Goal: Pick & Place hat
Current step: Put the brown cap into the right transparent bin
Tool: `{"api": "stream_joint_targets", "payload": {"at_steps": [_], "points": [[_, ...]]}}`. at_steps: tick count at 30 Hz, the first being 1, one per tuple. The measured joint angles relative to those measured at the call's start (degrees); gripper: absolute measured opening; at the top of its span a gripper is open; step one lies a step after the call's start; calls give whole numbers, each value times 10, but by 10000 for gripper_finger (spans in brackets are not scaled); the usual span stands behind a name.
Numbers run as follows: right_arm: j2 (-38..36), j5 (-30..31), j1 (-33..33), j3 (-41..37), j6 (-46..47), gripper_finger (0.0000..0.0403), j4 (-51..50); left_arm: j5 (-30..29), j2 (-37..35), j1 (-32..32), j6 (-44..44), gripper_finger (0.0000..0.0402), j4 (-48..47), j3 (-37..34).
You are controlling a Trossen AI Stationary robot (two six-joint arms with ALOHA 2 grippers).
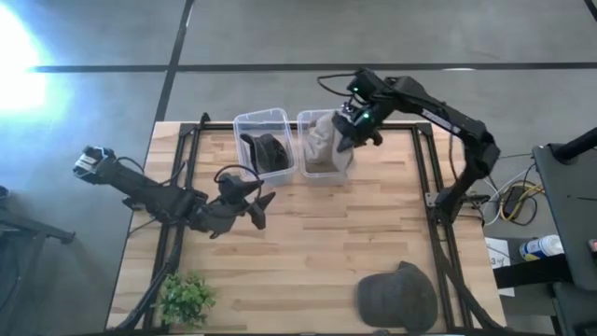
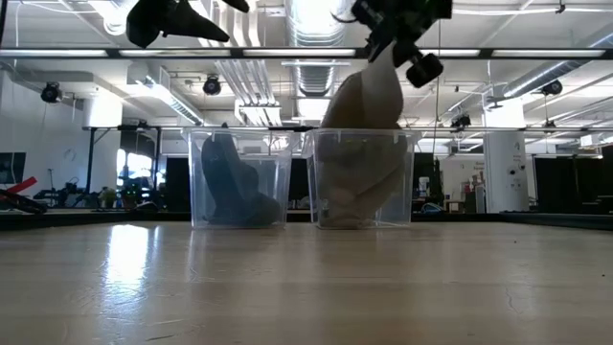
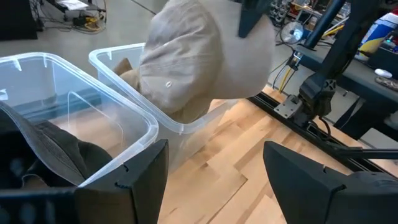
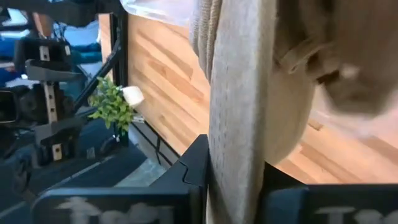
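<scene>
A beige hat (image 1: 322,140) hangs in my right gripper (image 1: 353,131) over the right of two clear bins (image 1: 301,159) at the table's far edge; its lower part is inside that bin (image 2: 359,192). The left bin (image 1: 241,131) holds a dark hat (image 1: 266,151). A grey cap (image 1: 396,299) lies flat near the table's near right corner. My left gripper (image 1: 259,201) hovers open over the table's left middle, pointing toward the bins, touching nothing. The left wrist view shows the beige hat (image 3: 186,62) beyond its open fingers (image 3: 143,180). My right gripper is shut on the beige hat's upper part (image 4: 239,155), the cloth pinched between its two fingers. It comes from above, slanting in from the table's right. The hat (image 2: 369,105) hangs below the fingers, and its lower end (image 2: 354,206) is down inside the right bin.
A small green plant (image 1: 185,299) stands at the table's near left corner. Black frame rails (image 1: 424,168) run along the table's left and right sides. Bare wood (image 1: 317,243) lies between the bins and the grey cap.
</scene>
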Motion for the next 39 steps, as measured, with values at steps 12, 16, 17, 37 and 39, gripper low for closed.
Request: {"api": "stream_joint_targets", "payload": {"at_steps": [12, 16, 17, 37, 39], "points": [[194, -79, -24, 93, -112, 34, -79, 16, 0, 11, -67, 255, 0, 0], [234, -72, -36, 129, -127, 34, -87, 16, 0, 11, -77, 255, 0, 0], [241, -70, -37, 139, -128, 34, -88, 16, 0, 11, -77, 255, 0, 0], [207, 127, -95, 187, -109, 34, -198, -17, 0, 11, -43, 255, -1, 0], [205, 160, -94, 186, -110, 34, -198, -17, 0, 11, -43, 255, 0, 0]]}}
